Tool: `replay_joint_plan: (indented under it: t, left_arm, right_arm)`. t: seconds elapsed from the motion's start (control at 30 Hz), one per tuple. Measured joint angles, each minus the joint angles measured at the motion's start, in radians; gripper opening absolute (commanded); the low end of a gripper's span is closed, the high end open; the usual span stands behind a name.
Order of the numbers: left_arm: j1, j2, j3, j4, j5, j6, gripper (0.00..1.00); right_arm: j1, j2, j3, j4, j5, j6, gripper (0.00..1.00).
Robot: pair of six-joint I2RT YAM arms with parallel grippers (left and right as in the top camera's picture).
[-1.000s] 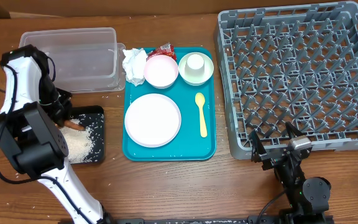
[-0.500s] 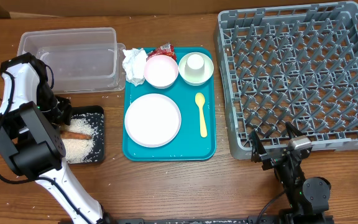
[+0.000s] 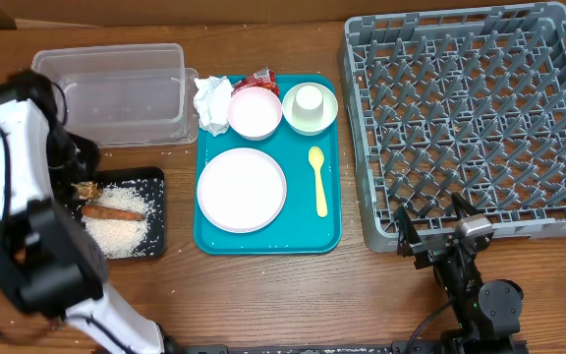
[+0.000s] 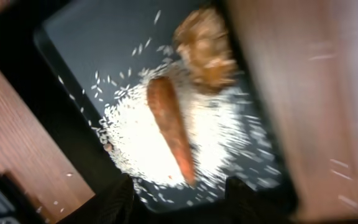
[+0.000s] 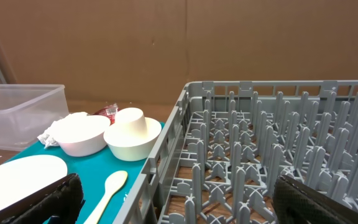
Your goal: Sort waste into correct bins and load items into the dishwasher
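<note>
The brown stick (image 3: 114,211) lies on rice (image 3: 116,232) in the black tray (image 3: 152,181), at the left of the overhead frame. Its long axis is nearly level, dipping slightly to the right. The blurred left arm (image 3: 13,147) stands over the tray's left edge, its claw (image 4: 179,202) spread and empty. The right claw (image 3: 428,218), lower right beside the rack (image 3: 470,108), gapes wide.

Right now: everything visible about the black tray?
The black tray is shallow, rectangular, matte, apparently plastic, flat on the wooden table, in front of the clear tub and left of the teal tray, touching neither. It holds a heap of white rice, a brown stick lying across it and a lumpy brown chunk by the stick's end. The left arm overlaps its far left corner.
</note>
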Motion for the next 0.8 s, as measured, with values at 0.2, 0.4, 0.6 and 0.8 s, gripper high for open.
replay_joint_plan:
  t: [0.2,0.4,0.6,0.8]
  left_arm:
    - [-0.102,-0.241,0.001,0.148,0.053,0.098,0.66]
    - [-0.288,-0.301,0.002,0.281,0.174,0.269,0.74]
    - [-0.524,-0.269,0.001,0.363,0.220,0.427,0.91]
    - [-0.708,-0.190,0.001,0.436,0.233,0.530,1.00]
  right_arm:
    - [0.000,0.000,0.000,0.000,0.000,0.000,1.00]
    - [0.000,0.000,0.000,0.000,0.000,0.000,1.00]
    - [0.000,0.000,0.000,0.000,0.000,0.000,1.00]
    - [0.000,0.000,0.000,0.000,0.000,0.000,1.00]
